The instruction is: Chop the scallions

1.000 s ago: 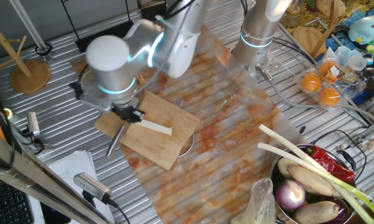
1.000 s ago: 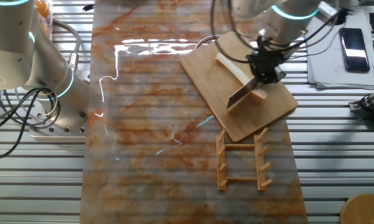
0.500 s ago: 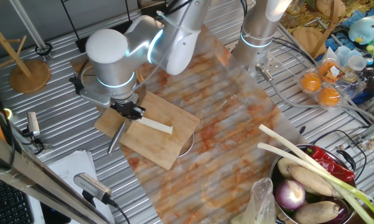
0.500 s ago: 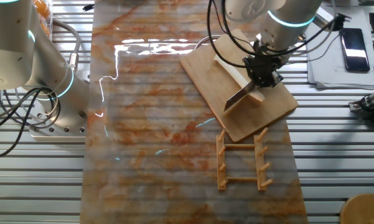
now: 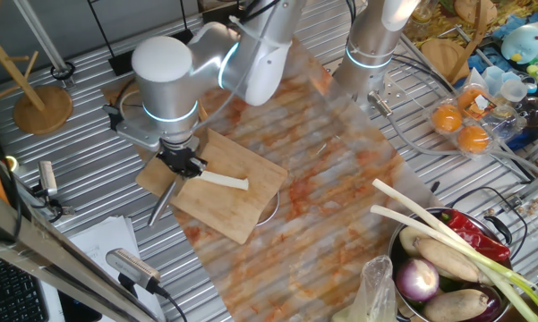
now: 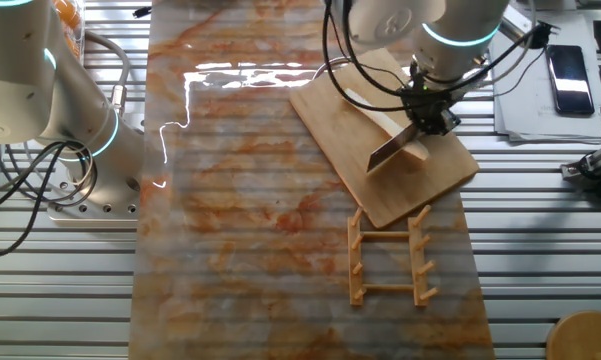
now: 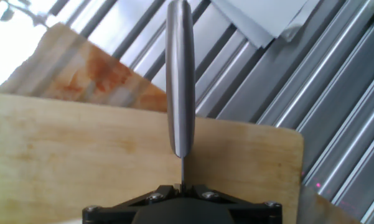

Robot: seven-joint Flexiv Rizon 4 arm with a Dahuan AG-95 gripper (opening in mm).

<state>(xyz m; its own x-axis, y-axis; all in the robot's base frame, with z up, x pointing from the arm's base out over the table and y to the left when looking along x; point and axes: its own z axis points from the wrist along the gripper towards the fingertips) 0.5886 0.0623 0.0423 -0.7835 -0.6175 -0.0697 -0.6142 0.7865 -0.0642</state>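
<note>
A slim pale scallion stalk (image 5: 222, 181) (image 6: 372, 108) lies on a wooden cutting board (image 5: 242, 210) (image 6: 420, 185). My gripper (image 5: 182, 165) (image 6: 429, 116) hovers over the stalk's near end, shut on a steel knife (image 5: 164, 205) (image 6: 390, 151) that slants down across the board's edge. In the hand view the knife (image 7: 179, 81) runs straight away from my gripper (image 7: 182, 188) over the board (image 7: 81, 155). The scallion is hidden in that view.
A wooden rack (image 6: 390, 255) lies just beside the board. A metal bowl (image 5: 410, 240) holds long green-leaved stalks, an onion and a red pepper. White papers (image 5: 98, 246) and a phone (image 6: 567, 66) lie on the slatted table. A second arm base (image 5: 371, 54) stands at the back.
The arm's upper joint has swung slightly to the right. The gripper and knife have stayed over the near end of the stalk, shifting only a little.
</note>
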